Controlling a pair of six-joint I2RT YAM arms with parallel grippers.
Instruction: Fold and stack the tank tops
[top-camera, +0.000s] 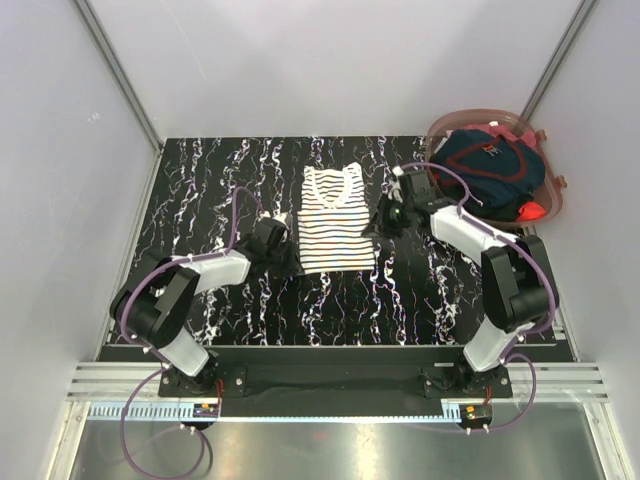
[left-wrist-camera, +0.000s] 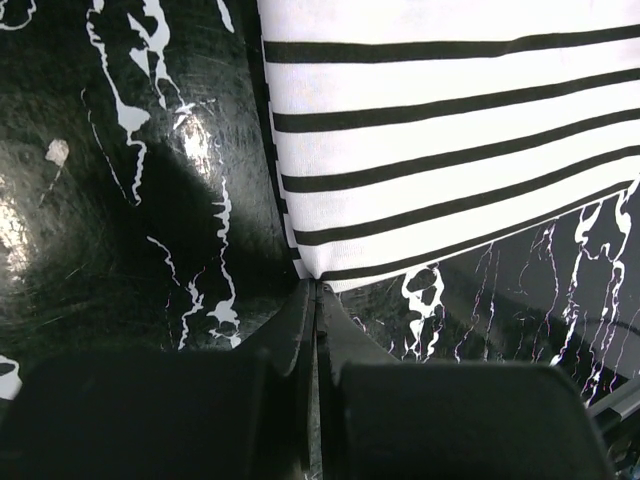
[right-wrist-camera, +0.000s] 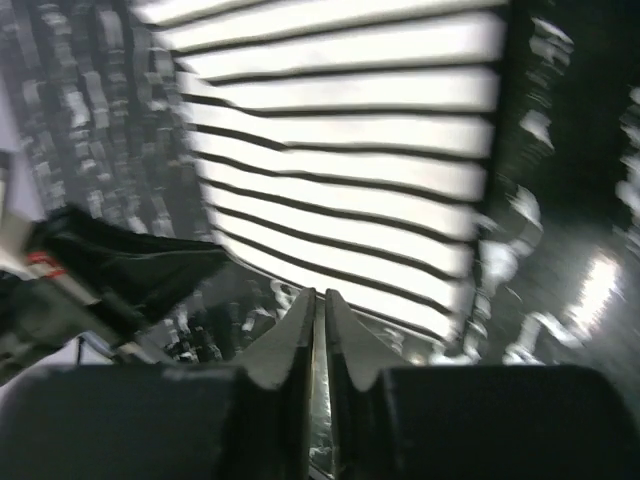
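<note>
More than two: one striped top (top-camera: 336, 220) on table (top-camera: 200, 180), a pile of navy and red garments in basket (top-camera: 475, 116).

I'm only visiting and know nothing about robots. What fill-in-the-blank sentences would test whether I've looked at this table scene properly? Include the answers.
1. The white cloth tank top with thin navy stripes lies spread flat on the black, white-veined ____.
2. Another tank top, in the pink see-through basket at the far right, is dark ____.
3. The left gripper, fingers together, sits at the striped top's near-left ____.
Answers: table; navy; corner.
</note>
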